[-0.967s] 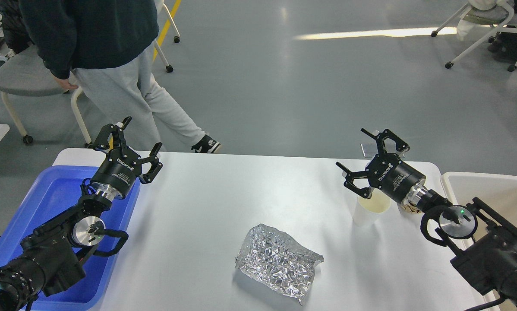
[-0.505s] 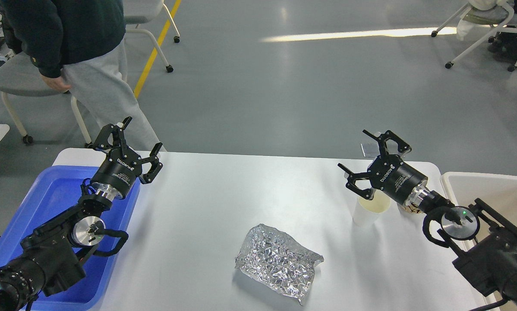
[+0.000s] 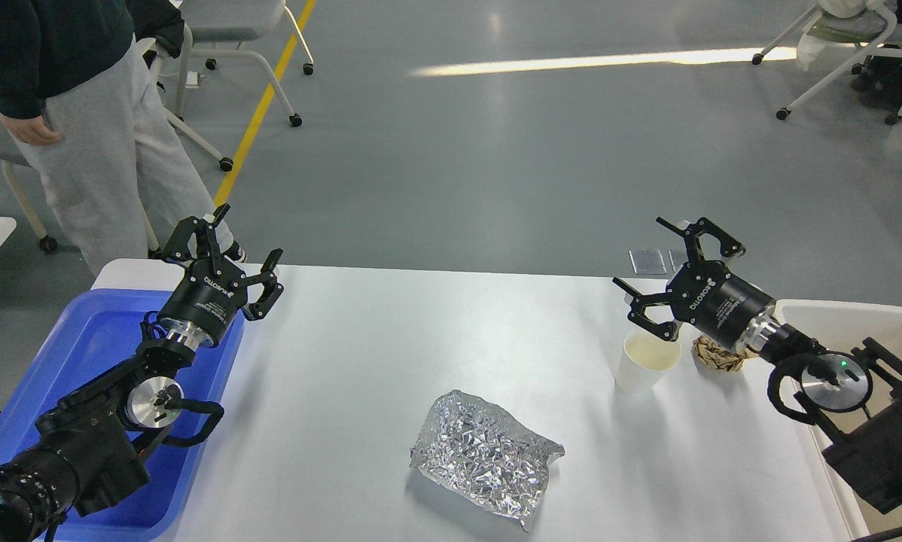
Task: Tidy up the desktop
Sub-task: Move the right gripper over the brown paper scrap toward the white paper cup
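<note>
The white desktop (image 3: pixel 376 354) fills the lower half of the head view. On it lie a crumpled sheet of silver foil (image 3: pixel 485 455) near the front middle, a white paper cup (image 3: pixel 644 363) standing upright at the right, and a brown crumpled paper ball (image 3: pixel 717 355) just right of the cup. My right gripper (image 3: pixel 673 275) is open and empty, hovering above and behind the cup and the ball. My left gripper (image 3: pixel 229 245) is open and empty, above the far right edge of the blue tray.
A blue plastic tray (image 3: pixel 82 354) sits at the desktop's left end under my left arm. A beige bin (image 3: pixel 857 324) stands off the right end. A person (image 3: pixel 67 113) stands beyond the far left corner, with wheeled chairs (image 3: pixel 217 68) behind.
</note>
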### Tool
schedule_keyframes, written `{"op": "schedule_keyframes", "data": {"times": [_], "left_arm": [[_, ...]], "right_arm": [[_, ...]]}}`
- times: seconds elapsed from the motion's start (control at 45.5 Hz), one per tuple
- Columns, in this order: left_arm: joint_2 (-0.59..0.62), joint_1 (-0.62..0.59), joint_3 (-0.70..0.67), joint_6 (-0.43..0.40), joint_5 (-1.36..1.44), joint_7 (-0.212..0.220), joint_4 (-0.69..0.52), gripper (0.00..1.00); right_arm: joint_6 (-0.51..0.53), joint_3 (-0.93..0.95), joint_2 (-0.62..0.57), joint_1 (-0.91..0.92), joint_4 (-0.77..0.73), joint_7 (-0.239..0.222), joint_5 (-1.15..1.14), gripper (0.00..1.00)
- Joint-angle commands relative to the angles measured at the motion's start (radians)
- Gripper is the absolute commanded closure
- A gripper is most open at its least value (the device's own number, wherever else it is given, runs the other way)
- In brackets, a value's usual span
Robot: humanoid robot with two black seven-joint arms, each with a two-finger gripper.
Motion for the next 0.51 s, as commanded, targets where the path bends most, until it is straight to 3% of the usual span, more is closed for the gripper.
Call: {"op": "schedule_keyframes", "data": {"times": [0.0, 0.22, 0.484], "left_arm": [[0.0, -0.001, 0.0, -0.001, 0.0, 0.0, 0.0, 0.0], [0.0, -0.001, 0.0, -0.001, 0.0, 0.0, 0.0, 0.0], [0.001, -0.001, 0.001, -0.002, 0.002, 0.0, 0.0, 0.0]], "right_arm": [[-0.007, -0.001, -0.091, 0.008, 0.088, -0.003, 0.001, 0.0], [-0.01, -0.061, -0.171, -0.007, 0.191, -0.005, -0.023, 0.0], [-0.016, -0.136, -0.296, 0.04, 0.275, -0.009, -0.235, 0.0]]}}
